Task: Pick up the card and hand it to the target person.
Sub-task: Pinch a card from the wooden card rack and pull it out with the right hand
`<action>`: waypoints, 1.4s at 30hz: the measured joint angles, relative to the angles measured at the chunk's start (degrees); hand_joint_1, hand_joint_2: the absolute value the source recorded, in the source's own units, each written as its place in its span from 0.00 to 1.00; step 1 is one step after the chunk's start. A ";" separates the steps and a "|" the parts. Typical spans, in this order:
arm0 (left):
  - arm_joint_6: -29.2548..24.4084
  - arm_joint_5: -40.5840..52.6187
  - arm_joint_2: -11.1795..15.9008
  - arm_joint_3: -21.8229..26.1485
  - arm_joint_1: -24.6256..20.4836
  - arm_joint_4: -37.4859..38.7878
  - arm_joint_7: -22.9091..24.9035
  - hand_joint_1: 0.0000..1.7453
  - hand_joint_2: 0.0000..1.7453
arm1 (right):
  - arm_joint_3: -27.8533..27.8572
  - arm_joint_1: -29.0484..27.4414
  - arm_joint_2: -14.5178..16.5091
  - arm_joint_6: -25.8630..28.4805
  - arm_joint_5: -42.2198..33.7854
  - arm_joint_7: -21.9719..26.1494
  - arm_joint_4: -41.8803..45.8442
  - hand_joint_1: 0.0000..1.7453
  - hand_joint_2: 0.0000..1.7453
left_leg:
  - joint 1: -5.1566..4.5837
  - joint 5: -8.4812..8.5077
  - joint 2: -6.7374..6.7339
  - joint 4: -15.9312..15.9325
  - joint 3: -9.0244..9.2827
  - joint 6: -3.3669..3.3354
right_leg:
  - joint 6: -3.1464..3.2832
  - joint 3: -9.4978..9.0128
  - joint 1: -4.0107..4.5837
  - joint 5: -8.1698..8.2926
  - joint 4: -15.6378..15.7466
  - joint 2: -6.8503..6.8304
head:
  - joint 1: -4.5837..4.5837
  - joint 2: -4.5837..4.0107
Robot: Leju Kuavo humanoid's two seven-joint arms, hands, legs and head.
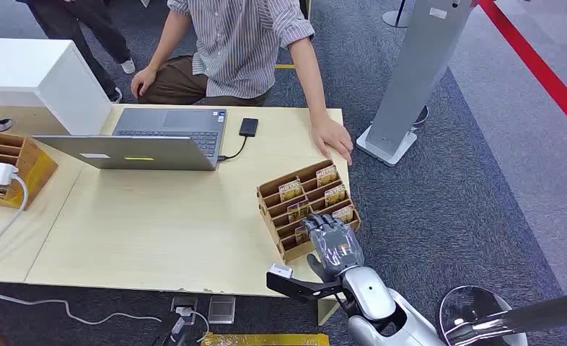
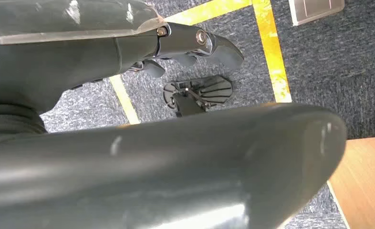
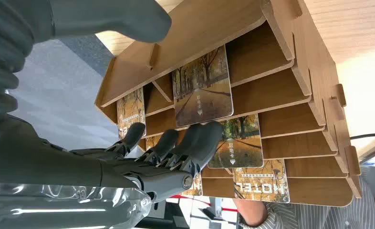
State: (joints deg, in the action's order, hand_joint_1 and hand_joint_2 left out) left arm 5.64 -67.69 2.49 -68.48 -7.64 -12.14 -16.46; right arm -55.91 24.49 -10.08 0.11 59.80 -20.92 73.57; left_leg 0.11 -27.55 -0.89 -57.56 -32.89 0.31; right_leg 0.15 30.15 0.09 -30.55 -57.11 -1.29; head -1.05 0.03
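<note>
Tabletop wooden rack [image 1: 306, 209]: right hand [image 1: 332, 241] reaches in, fingers apart, touching a card [image 3: 203, 86].

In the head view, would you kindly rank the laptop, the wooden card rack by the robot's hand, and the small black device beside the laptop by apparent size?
1. Laptop, largest.
2. Wooden card rack, clearly smaller.
3. Small black device, smallest by far.

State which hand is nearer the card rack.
Right. The right hand is at the card rack, fingers reaching among its cards. The left hand hangs low over the carpet, away from it.
</note>
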 joint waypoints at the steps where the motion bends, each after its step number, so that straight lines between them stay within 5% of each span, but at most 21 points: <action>1: 0.00 0.01 0.00 0.00 0.00 -0.01 0.00 0.00 0.00 | 0.00 0.02 0.00 0.03 0.00 0.00 -0.04 0.45 1.00 | 0.00 0.00 0.00 0.00 0.00 0.00 | 0.00 0.00 0.00 0.00 0.00 0.00 | 0.00 0.00; 6: 0.00 0.03 0.00 0.00 -0.02 -0.14 0.00 0.00 0.00 | 0.01 0.29 0.01 0.23 0.00 0.00 -0.26 0.74 1.00 | 0.00 0.00 0.00 0.00 0.00 0.00 | 0.00 0.00 0.00 0.00 0.00 0.00 | 0.01 -0.01; 36: -0.89 0.84 0.00 0.01 -0.13 -0.32 -1.10 0.00 0.00 | 0.11 0.47 0.01 1.90 0.31 -0.13 -0.25 0.86 1.00 | 0.00 0.00 0.00 0.00 0.00 0.00 | 0.00 0.00 0.00 0.00 -0.01 0.00 | 0.00 -0.01; 42: -0.86 0.39 0.02 0.02 0.14 -0.32 -1.01 0.00 0.00 | 1.68 0.90 -0.66 -1.56 -6.97 -2.44 3.38 0.86 1.00 | 0.00 0.00 0.00 0.00 0.00 0.00 | 0.00 0.00 0.00 0.00 -0.01 0.00 | 0.00 -0.01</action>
State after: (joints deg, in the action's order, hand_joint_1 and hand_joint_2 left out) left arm 4.78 -67.30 2.51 -68.46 -7.49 -12.46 -17.46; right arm -54.23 25.40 -10.74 -1.45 52.83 -23.36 76.95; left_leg 0.11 -27.55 -0.89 -57.56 -32.88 0.31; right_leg 0.16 30.14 0.09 -30.55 -57.11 -1.29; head -1.05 0.02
